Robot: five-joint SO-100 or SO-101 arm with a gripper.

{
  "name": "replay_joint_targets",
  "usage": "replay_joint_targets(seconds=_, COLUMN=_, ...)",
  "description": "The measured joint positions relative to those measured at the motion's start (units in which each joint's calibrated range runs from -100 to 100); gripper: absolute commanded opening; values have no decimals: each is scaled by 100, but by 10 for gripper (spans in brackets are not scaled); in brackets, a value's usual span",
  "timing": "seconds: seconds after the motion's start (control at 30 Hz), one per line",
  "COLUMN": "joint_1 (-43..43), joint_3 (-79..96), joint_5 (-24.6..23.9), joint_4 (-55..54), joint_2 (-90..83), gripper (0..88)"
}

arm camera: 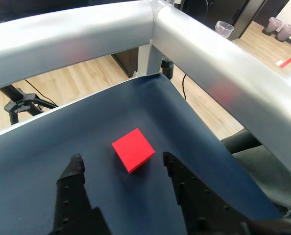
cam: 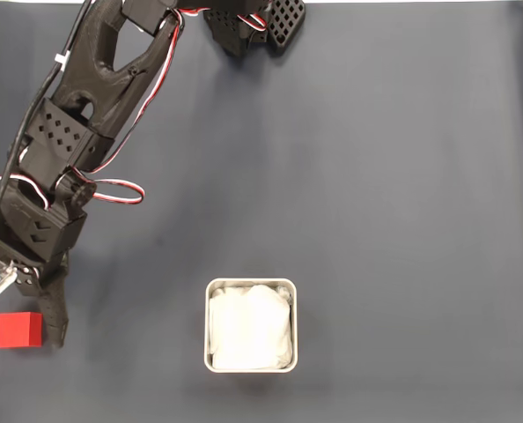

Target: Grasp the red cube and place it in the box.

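The red cube [cam: 18, 330] lies on the dark mat at the bottom left of the fixed view, close to the mat's left edge. My gripper [cam: 24, 319] hangs over it, open, with one black finger [cam: 57, 310] just right of the cube. In the wrist view the cube [arm camera: 133, 149] sits between and slightly beyond the two spread fingertips of the gripper [arm camera: 122, 158], untouched. The box [cam: 250, 282], a square metal tin with a white lining, stands at the bottom centre, well right of the cube.
The arm's black links and red-white wires [cam: 112, 189] run up the left side to the base [cam: 253, 26] at the top. In the wrist view, thick silver frame rails [arm camera: 209, 63] pass just beyond the mat's corner [arm camera: 157, 81].
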Motion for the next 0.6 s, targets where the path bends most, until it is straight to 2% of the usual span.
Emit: replay_joint_targets(seconds=0.6, joint_1=0, joint_3=-298, joint_5=-5, joint_4=-151, joint_2=382, gripper=420)
